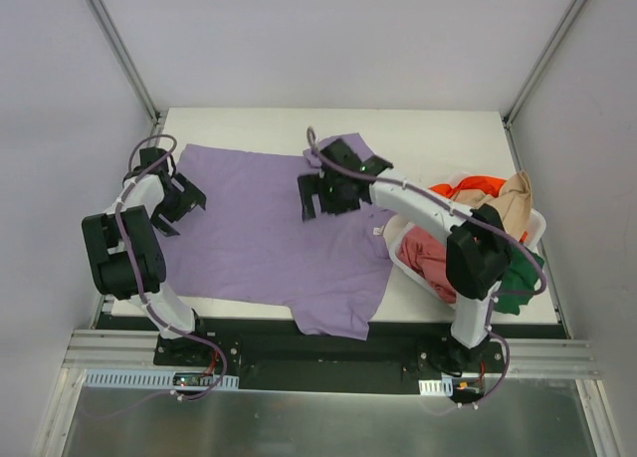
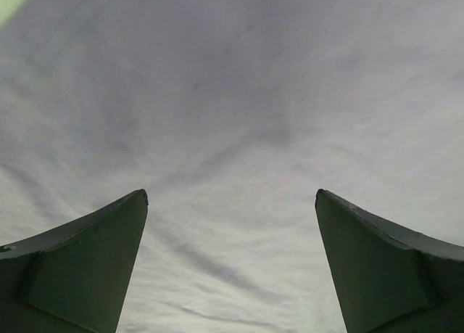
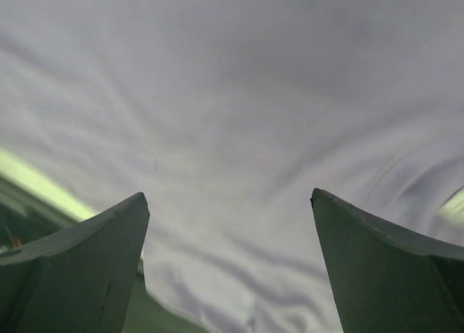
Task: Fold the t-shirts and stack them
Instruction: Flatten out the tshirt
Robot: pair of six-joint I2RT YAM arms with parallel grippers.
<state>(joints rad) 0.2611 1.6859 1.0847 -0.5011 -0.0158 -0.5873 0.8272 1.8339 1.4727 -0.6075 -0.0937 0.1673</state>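
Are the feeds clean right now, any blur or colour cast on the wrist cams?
Top external: sharp, evenly lit, lavender t-shirt true to colour. Left wrist: its cloth washed to grey, creases soft, left fingers dark. Right wrist: same grey cast, blurred green strip lower left, by the right fingers.

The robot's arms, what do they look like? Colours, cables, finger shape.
The left arm and right arm have white links with black joint housings, and a thin purple cable loops along each. The left gripper and right gripper are black; up close, their fingers are dark, wedge-shaped and taper to points.
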